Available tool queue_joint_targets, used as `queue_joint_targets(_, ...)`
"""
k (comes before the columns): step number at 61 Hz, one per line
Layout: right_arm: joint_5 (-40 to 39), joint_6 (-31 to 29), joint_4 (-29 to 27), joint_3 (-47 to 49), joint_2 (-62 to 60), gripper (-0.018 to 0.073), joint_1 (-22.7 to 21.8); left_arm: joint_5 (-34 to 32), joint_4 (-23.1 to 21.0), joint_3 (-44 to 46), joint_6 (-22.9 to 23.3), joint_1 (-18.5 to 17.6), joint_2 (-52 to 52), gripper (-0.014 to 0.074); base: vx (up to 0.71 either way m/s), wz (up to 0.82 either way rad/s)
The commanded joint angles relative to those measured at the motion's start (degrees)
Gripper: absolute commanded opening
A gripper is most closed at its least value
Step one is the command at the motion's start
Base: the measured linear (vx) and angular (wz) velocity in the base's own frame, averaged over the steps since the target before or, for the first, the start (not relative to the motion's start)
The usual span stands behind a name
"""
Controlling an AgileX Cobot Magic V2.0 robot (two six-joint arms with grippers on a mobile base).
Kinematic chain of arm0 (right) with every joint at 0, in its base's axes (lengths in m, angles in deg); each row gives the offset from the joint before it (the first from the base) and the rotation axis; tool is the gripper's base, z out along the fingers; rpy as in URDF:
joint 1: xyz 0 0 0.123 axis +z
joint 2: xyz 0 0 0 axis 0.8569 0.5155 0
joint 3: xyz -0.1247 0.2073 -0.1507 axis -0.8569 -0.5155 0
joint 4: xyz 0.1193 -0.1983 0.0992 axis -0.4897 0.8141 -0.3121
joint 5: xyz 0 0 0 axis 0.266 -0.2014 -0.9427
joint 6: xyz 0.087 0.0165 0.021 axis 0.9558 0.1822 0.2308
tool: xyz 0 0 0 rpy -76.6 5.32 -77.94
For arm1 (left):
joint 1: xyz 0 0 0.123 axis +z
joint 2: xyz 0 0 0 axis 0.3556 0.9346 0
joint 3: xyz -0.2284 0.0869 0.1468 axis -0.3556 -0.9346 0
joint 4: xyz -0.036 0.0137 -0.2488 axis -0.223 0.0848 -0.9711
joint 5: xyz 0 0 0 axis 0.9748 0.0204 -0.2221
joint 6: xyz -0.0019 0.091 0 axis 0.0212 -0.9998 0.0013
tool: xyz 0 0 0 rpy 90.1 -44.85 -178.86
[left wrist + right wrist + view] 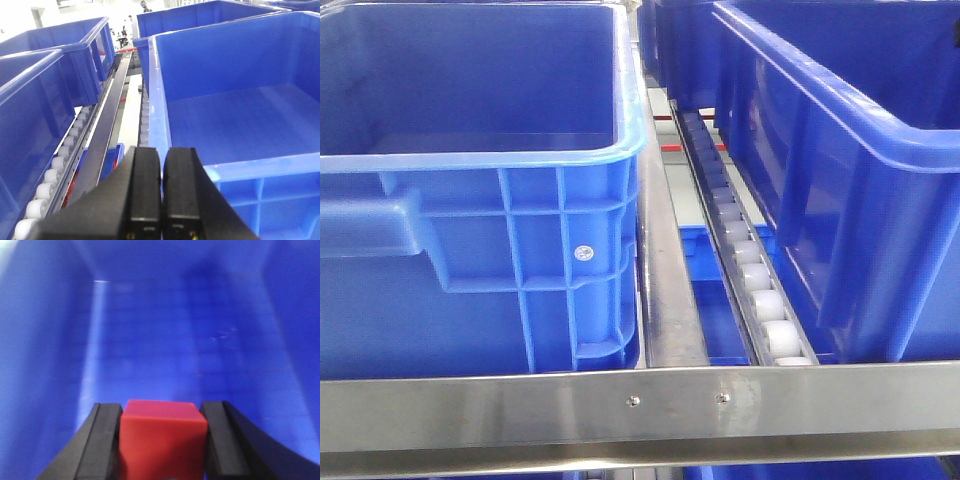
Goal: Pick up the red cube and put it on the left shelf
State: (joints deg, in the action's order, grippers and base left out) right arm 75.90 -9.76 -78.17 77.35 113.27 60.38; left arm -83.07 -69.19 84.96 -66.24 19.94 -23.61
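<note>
In the right wrist view the red cube (162, 440) sits between my right gripper's two black fingers (106, 442), which press on its left and right faces. My right gripper (162, 412) is inside a blue bin, above its blurred floor (165, 340). In the left wrist view my left gripper (161, 155) is shut with nothing between its fingers, and it points level in front of the near corner of a large blue bin (240, 165). Neither gripper nor the cube shows in the front view.
The front view shows two large blue bins (470, 160) (860, 120) on a metal rack, with a roller track (745, 260) between them and a steel rail (640, 405) across the front. More blue bins (55, 65) and a roller track (60, 160) flank the left gripper.
</note>
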Motion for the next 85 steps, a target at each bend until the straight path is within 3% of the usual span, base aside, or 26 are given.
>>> queue_joint_targets(1,-4.7,-0.3,0.8,2.4,-0.2,0.0445,-0.4,-5.2,-0.3,-1.3,0.0,-0.3,0.4,0.0106,0.0,0.0)
queue_joint_targets(6,-4.9,-0.3,0.8,2.4,0.5,0.0514,-0.4,-5.2,-0.3,-1.3,0.0,-0.3,0.4,0.0106,0.0,0.0)
queue_joint_targets(27,-4.8,-0.3,0.8,2.4,0.4,0.0494,-0.4,-5.2,-0.3,-1.3,0.0,-0.3,0.4,0.0106,0.0,0.0)
queue_joint_targets(35,-4.3,-0.3,0.9,2.4,-2.1,0.0337,-0.4,-5.2,-0.3,-1.3,0.0,-0.3,0.4,0.0106,-0.02,-0.11)
queue_joint_targets(43,-2.8,-0.3,1.8,1.9,-7.3,0.0046,-0.4,-5.2,-0.3,-1.3,0.0,-0.3,0.4,0.0106,0.0,0.0)
queue_joint_targets(59,-3.2,-0.3,9.1,-7.0,-25.5,0.005,-0.4,-5.2,-0.3,-1.3,0.0,-0.3,0.4,0.0106,0.0,0.0)
queue_joint_targets(73,-7.2,-0.3,9.5,-16.4,-39.4,0.005,-0.4,-5.2,-0.3,-1.3,0.0,-0.3,0.4,0.0106,0.0,0.0)
queue_joint_targets(85,-6.5,-0.3,9.5,-19.3,-43.3,0.005,-0.3,-5.2,-0.3,-1.3,0.0,-0.3,0.4,0.0106,0.0,0.0)
